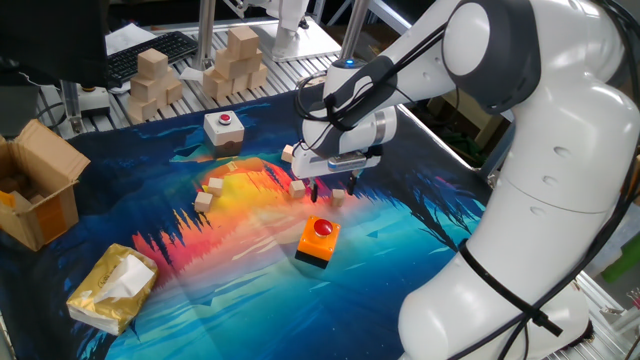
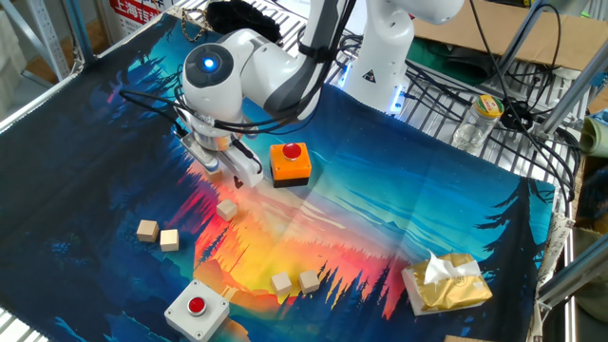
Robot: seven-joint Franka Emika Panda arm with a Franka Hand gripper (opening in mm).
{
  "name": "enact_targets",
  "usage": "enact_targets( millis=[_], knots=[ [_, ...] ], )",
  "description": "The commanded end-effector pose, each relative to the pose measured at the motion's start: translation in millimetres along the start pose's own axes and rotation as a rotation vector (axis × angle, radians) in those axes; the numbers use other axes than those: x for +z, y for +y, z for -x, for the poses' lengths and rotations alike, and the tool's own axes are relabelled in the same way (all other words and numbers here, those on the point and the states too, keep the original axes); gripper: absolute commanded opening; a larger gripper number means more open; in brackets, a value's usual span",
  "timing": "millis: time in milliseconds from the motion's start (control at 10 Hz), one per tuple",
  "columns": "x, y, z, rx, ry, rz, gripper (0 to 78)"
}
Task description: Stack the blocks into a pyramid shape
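Several tiny tan wooden blocks lie on the colourful mat. One fixed view shows two (image 1: pixel 214 185) (image 1: pixel 204 200) at the left, one (image 1: pixel 288 153) behind the gripper and one (image 1: pixel 298 188) just left of it. My gripper (image 1: pixel 334 187) hangs low over the mat with its fingers spread, open, and a block (image 1: pixel 338 197) sits on the mat at its fingertips. The other fixed view shows my gripper (image 2: pixel 223 171) beside the orange button box, a block (image 2: pixel 227 210) just in front of it, a pair (image 2: pixel 147 229) (image 2: pixel 169 239) further left and another pair (image 2: pixel 281 282) (image 2: pixel 310 280) near the white box.
An orange button box (image 1: pixel 318 241) stands just in front of the gripper. A white button box (image 1: pixel 224 128) sits at the back. A yellow tissue pack (image 1: pixel 112 288) and a cardboard box (image 1: pixel 38 195) are at the left. Large pale wooden blocks (image 1: pixel 233 62) are piled behind the mat.
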State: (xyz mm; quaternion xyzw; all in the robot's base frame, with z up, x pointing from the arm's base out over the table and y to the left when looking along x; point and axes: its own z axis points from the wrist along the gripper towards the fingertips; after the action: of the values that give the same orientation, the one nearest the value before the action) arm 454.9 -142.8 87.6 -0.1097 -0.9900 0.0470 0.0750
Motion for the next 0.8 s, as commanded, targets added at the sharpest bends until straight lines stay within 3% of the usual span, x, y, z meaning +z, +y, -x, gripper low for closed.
enact_targets(
  millis=[100,800],
  knots=[
    [6.6,-26.0,-7.8,0.104,0.010,0.012,77.5],
    [11.2,-29.9,-4.1,0.134,0.008,0.030,77.5]
  ],
)
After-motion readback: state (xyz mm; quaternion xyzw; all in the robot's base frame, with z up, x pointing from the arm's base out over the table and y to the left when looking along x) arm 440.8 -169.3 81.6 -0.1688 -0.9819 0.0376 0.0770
